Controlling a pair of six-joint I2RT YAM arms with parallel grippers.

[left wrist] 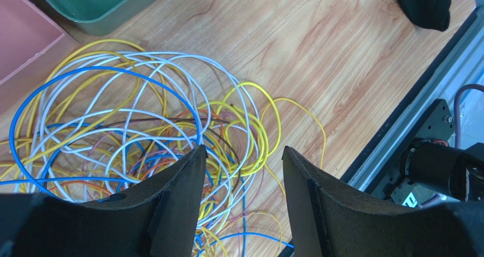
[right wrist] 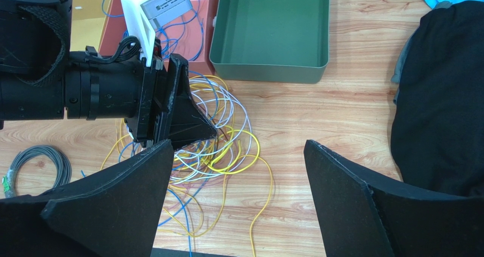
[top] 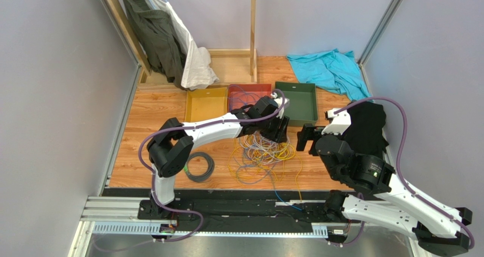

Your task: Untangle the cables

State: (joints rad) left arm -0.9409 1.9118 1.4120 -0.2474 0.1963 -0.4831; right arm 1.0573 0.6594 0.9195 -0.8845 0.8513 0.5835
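Checking in from the remote station. The cables (top: 264,152) are one loose heap of yellow, white and blue loops on the wooden counter (top: 153,115), about mid-counter in the overhead view, with a few strands trailing off toward 6 o'clock. Some blue loops lie over in the red tray (top: 250,92), which sits at 12 o'clock from the heap. The yellow tray (top: 205,103) is at its 9 and the green tray (top: 295,103) at its 3.

My left hand (top: 277,127) is over the 12 o'clock edge of the heap with its fingers spread. Through its wrist cam I only see wire lying below the gap, nothing pinched, and I can't tell if the tips touch any strand. My right hand (top: 304,139) is at 3 o'clock, just beside the heap, spread wide with nothing in it.

A dark grey coil (top: 200,167) lies at 9 o'clock, apart from the heap. A black cloth (top: 369,126) is out past the right hand at 3 o'clock.
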